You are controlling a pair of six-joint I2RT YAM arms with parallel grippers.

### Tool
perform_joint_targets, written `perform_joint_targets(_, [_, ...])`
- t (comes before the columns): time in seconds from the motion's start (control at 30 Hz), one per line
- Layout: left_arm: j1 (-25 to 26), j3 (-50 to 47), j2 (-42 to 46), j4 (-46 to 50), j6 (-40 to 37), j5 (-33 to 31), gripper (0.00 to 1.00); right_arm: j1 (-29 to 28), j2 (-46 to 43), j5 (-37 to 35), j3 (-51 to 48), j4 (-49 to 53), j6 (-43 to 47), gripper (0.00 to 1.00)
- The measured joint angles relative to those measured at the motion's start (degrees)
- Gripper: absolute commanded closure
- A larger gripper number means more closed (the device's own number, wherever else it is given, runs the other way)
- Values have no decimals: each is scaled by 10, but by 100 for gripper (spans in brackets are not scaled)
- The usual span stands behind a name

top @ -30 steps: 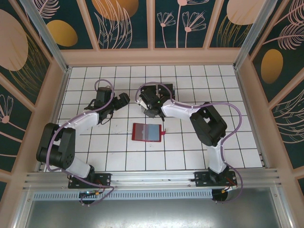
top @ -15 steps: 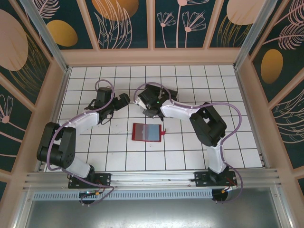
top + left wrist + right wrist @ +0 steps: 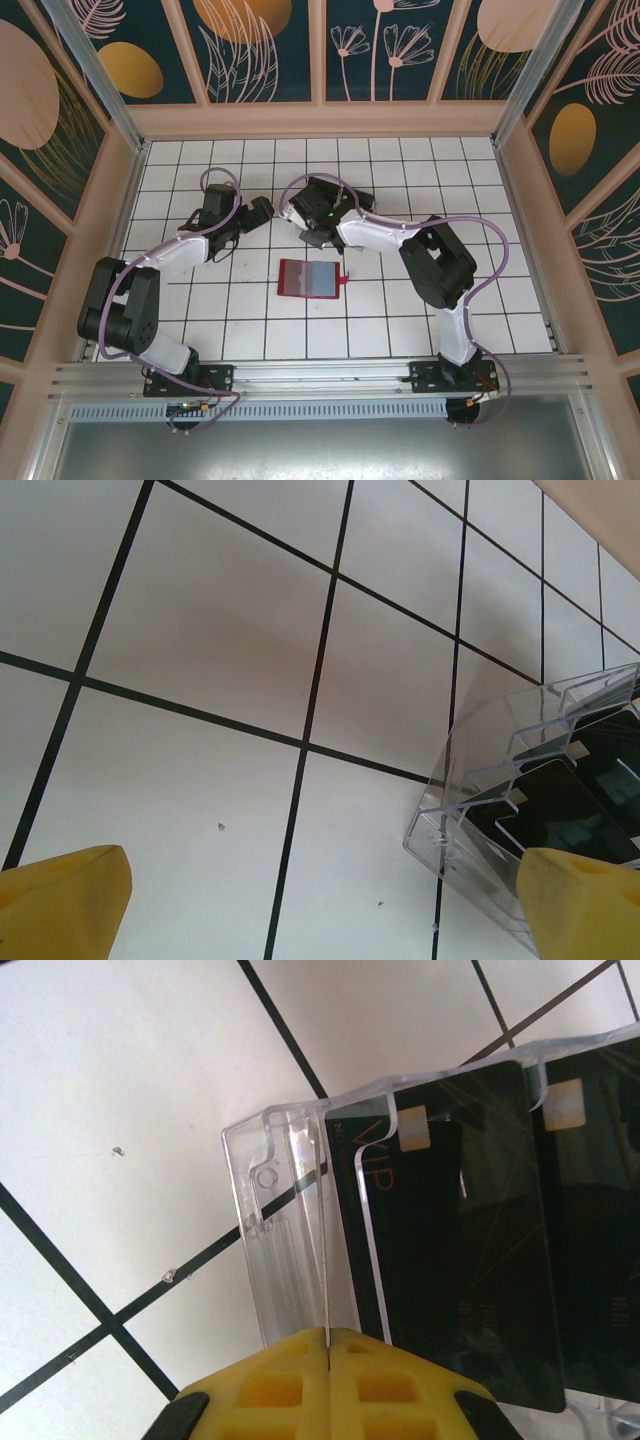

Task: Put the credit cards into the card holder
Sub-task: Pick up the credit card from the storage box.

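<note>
Black credit cards (image 3: 450, 1260) stand in the clear rack (image 3: 280, 1230), long sides running toward the right hand (image 3: 328, 1345), clenched at the rack's edge.

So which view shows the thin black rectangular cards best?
Right wrist: the thin black rectangular cards are close up, VIP lettering legible. Left wrist catches them at its right edge inside the clear plastic rack; from the top they're too small to tell.

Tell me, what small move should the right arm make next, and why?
Probably keep the right gripper shut and lift the credit card out: its jaws are shut at the end of the clear rack, a card edge-on between them.
</note>
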State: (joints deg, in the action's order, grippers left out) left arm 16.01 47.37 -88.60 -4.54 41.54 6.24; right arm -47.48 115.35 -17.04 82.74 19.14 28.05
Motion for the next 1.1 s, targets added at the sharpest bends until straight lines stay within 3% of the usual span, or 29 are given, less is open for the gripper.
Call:
perform_joint_targets(0.47, [0, 0, 1, 1, 0, 0, 1, -15, -6, 0, 23, 16, 1, 100])
perform_joint_targets(0.67, [0, -1, 15, 6, -1, 0, 2, -30, -58, 0, 23, 24, -31, 100])
perform_joint_targets(0.9, [0, -44, 90, 17, -13, 4, 2, -63, -165, 16, 8, 31, -167, 100])
perform_joint_targets(1.1, [32, -117, 184, 52, -17, -18, 1, -84, -285, 87, -148, -25, -377, 100])
